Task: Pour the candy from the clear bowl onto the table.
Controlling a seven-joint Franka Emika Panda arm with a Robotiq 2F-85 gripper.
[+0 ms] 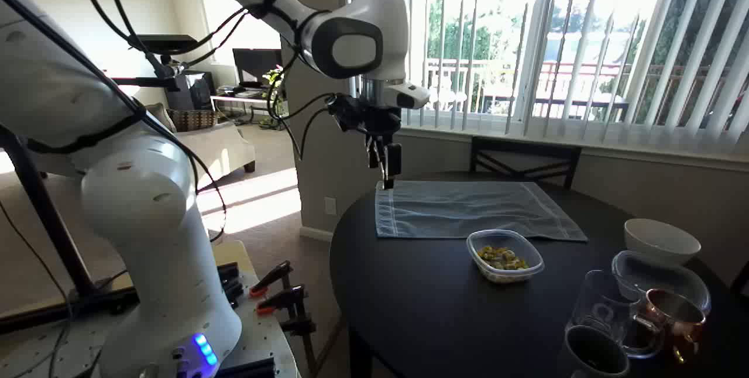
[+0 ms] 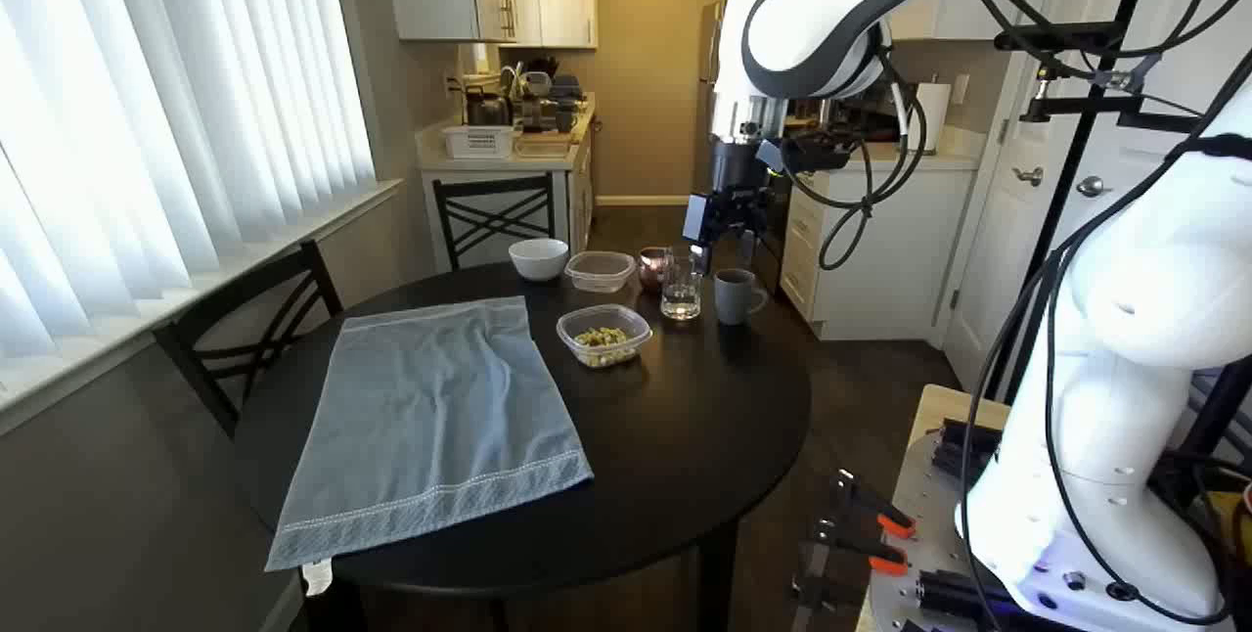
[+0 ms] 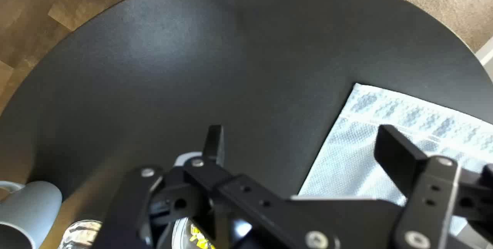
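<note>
You have one table [image 1: 421, 296], one placemat [image 2: 440, 417], two clear bowls [image 1: 522, 243], one white bowl [image 2: 539, 262], one glass [image 2: 680, 302], one copper mug [image 2: 652, 272], one gray mug [image 2: 733, 297].

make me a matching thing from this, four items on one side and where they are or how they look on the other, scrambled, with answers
Things
1. candy
2. gripper
3. grey mug
4. blue-grey cloth

Places and states
A. open, above the table
B. spread out, wrinkled
C. in the clear bowl
D. standing upright on the table

Right pairs: 1-C, 2-A, 3-D, 4-B
</note>
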